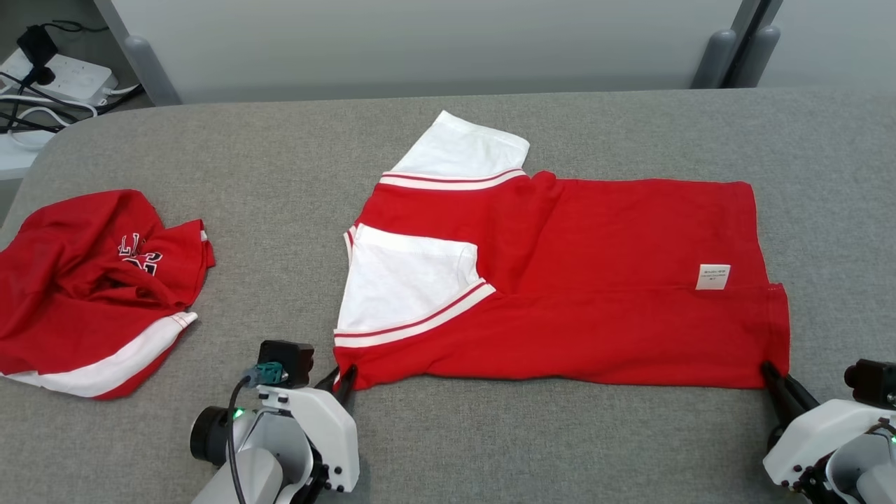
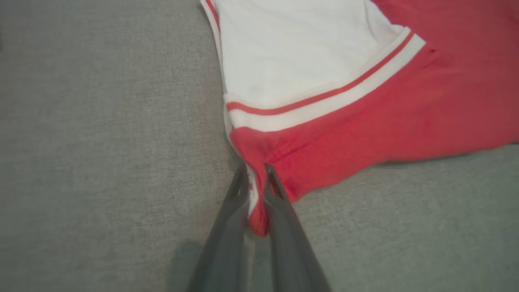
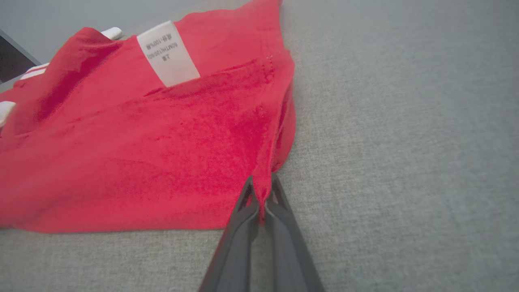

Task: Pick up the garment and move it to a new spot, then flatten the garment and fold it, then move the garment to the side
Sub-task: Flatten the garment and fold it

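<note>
Garment (image 1: 595, 231), red, white label (image 1: 712, 276), tiny dark print

garment (image 1: 560, 280) label (image 1: 712, 276) print too small to read, crumpled shirt (image 1: 91, 294) cut by left edge

Right tool (image 3: 261, 194) pinches the red garment's (image 3: 142, 154) corner on grey table (image 3: 405, 142).

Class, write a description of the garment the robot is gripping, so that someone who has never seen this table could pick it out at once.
On the grey table, look to the middle, where a red garment with white sleeves lies spread flat. The left gripper and right gripper each pinch a near corner; the other red garment, far left, is crumpled and untouched.
</note>
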You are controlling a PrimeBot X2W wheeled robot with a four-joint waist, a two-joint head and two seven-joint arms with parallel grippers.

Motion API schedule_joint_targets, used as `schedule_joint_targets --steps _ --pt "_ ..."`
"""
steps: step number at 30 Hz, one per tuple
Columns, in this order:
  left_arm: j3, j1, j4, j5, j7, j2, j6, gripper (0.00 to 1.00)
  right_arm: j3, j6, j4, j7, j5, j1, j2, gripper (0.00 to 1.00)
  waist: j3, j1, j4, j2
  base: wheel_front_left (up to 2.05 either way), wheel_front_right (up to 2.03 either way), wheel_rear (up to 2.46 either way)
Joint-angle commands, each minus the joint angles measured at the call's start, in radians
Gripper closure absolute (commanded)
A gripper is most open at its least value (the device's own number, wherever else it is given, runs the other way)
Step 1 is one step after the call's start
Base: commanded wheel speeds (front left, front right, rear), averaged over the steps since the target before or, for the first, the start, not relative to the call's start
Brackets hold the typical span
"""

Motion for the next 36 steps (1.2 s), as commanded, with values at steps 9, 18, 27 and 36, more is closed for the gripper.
schedule_joint_targets --steps 9,18,27,36 --pt "0.031 0.154 -0.362 -0.018 0.156 0.127 0.089 1.00 0.066 0.001 -0.085 -0.004 0.080 0.040 -0.093 1.00 0.000 0.0000 0.016 0.0000 0.00 0.00 0.00" --pt "0.026 0.284 -0.674 -0.008 0.282 0.205 0.190 1.00 0.051 0.001 -0.252 0.051 0.176 0.172 -0.221 1.00 0.008 0.0000 0.029 0.0000 0.00 0.00 0.00" --pt "0.034 0.350 -0.750 -0.024 0.306 0.226 0.224 1.00 -0.027 0.001 -0.353 0.147 0.181 0.265 -0.266 1.00 0.025 0.0000 0.021 0.0000 0.00 0.00 0.00" --pt "0.025 0.337 -0.661 -0.042 0.292 0.199 0.213 0.41 -0.083 0.001 -0.337 0.190 0.109 0.270 -0.208 0.00 0.006 0.0000 0.026 0.0000 0.00 0.00 0.00"
